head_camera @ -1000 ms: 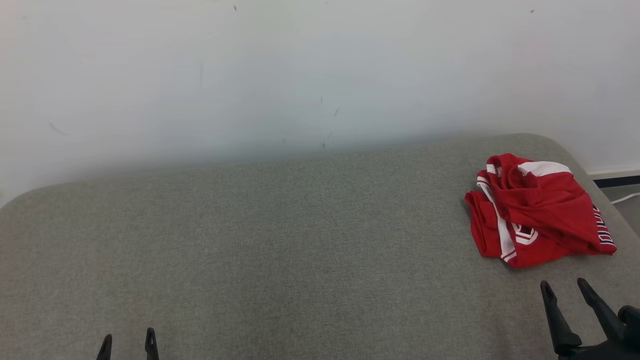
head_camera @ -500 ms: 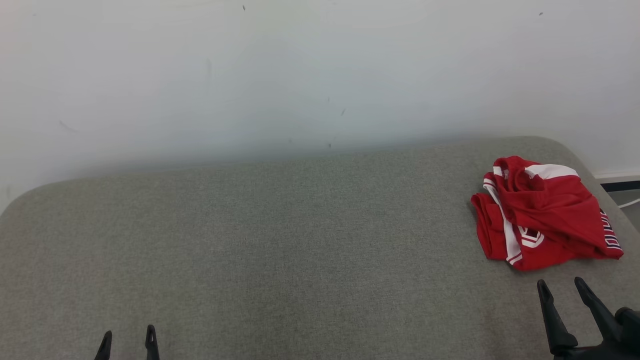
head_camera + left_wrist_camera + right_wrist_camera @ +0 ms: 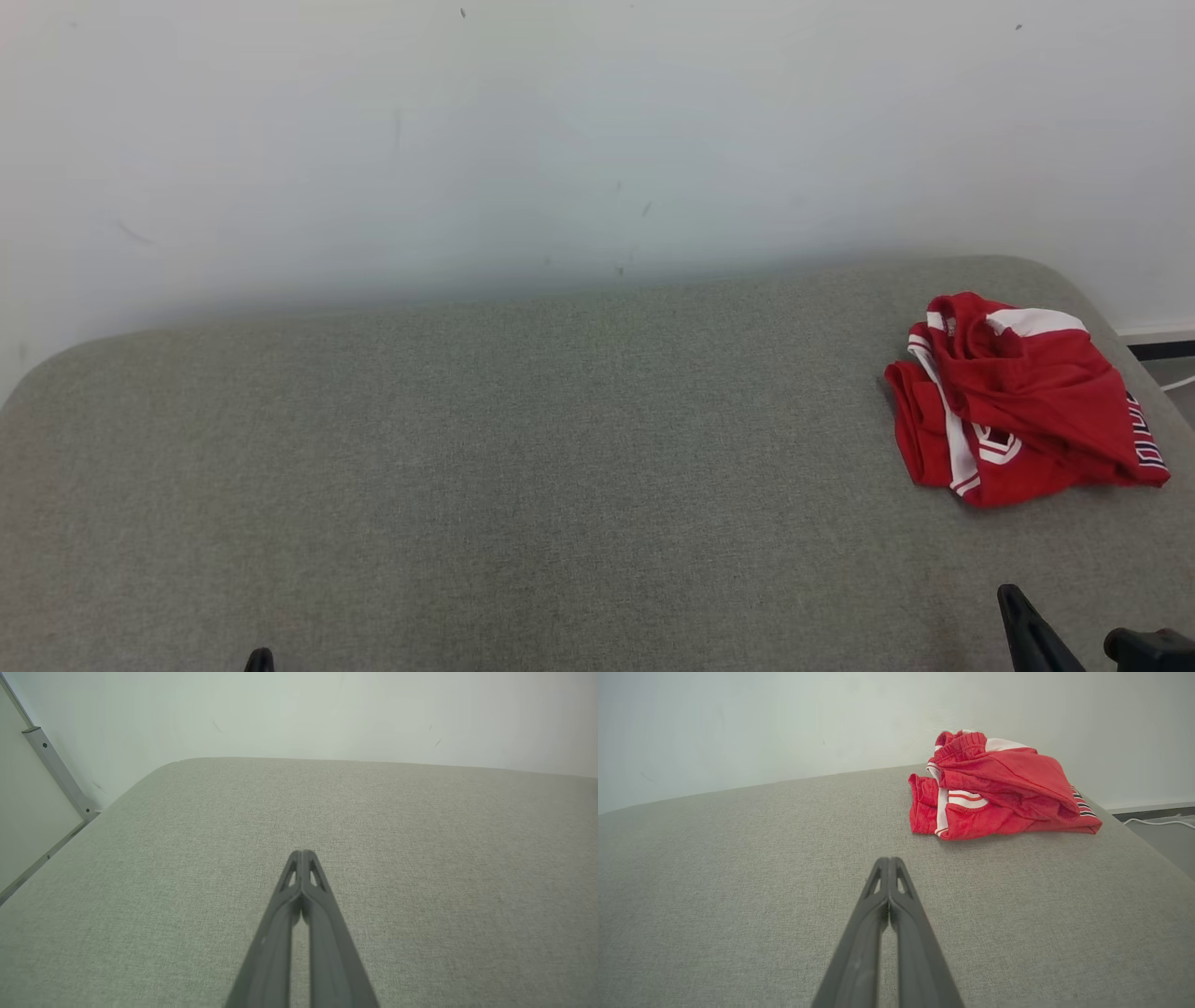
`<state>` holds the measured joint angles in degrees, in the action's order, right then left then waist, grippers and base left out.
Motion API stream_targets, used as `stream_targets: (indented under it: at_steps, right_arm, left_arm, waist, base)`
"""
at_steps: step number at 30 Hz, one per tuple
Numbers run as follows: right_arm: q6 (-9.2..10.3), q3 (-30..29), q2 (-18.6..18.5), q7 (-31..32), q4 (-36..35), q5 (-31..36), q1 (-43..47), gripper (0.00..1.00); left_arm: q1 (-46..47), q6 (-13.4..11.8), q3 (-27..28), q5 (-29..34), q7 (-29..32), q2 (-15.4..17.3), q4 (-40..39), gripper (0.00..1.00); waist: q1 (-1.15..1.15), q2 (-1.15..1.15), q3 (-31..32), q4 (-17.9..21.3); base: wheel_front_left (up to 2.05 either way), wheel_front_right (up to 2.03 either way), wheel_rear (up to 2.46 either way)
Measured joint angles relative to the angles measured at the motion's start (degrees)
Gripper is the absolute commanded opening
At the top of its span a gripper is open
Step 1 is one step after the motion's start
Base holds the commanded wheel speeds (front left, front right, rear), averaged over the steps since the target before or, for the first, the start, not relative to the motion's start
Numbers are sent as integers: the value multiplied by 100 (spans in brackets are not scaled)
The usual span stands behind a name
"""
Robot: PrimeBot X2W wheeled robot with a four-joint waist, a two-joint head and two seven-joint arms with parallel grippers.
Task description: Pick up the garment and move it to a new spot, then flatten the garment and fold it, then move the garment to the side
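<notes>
The garment [image 3: 1022,401] is red with white stripes, shorts by the look of the gathered waistband [image 3: 962,742]. It lies bunched in a heap at the right end of the desk [image 3: 560,467], close to the rounded far corner and the right edge. The heap is wider than it is deep. We judge its long axis to run slantwise, from the waistband end nearest the wall [image 3: 560,140] to the striped hem [image 3: 1144,448], which points at the desk's right edge. Layers overlap and nothing lies flat.

Change noted: a second ago both pincers stood wide. Now the right pincer [image 3: 888,859] and the left pincer [image 3: 302,853] are each closed tip to tip, holding nothing, and both sit lower in the head view. The garment's slight drift in that view we put down to the camera, not the cloth.

Meaning: the handling is over. The right pincer hangs over bare desk, short of the heap. The left pincer is well apart, toward the other end.
</notes>
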<state>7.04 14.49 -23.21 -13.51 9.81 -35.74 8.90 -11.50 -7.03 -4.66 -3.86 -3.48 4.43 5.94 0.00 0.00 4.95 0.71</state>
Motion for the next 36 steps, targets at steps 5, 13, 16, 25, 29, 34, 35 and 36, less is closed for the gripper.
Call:
stream_targets:
  at_steps: [5, 13, 16, 25, 29, 34, 35, 36]
  right_arm:
    - [-52, -123, 59, 107, 16, -249, -14, 0]
    - [-153, -313, 240, 296, 92, -691, -130, 0]
    - [-208, -381, 303, 352, 104, -854, -143, 0]
    - [-321, -591, 499, 554, 153, -1390, -274, 0]
    - [-366, -682, 587, 650, 185, -1622, -330, 0]
    - [-448, -795, 698, 753, 233, -1887, -390, 0]
    - [-454, -818, 721, 756, 252, -1963, -393, 0]
    - [-460, -843, 742, 789, 266, -2030, -400, 0]
  left_arm:
    - [16, 56, 51, -220, 52, -8, 66, 0]
    - [158, 167, 177, -950, 153, -27, 213, 0]
    - [163, 209, 193, -1316, 194, -32, 245, 0]
    - [335, 349, 263, -2167, 294, -52, 352, 0]
    - [402, 405, 305, -2544, 350, -60, 390, 0]
    - [504, 463, 368, -3011, 396, -67, 435, 0]
    - [520, 494, 372, -3084, 397, -68, 437, 0]
    - [528, 508, 379, -3156, 404, -69, 443, 0]
  waist:
    - [0, 0, -25, -2]
    - [0, 0, -71, -8]
    - [0, 0, -87, -10]
    - [0, 0, -132, -18]
    - [0, 0, -153, -22]
    - [0, 0, -178, -26]
    - [0, 0, -183, -26]
    - [0, 0, -189, -27]
  base:
    - [0, 0, 0]
    - [0, 0, 0]
    - [0, 0, 0]
    - [0, 0, 0]
    - [0, 0, 0]
    - [0, 0, 0]
    - [0, 0, 0]
    - [0, 0, 0]
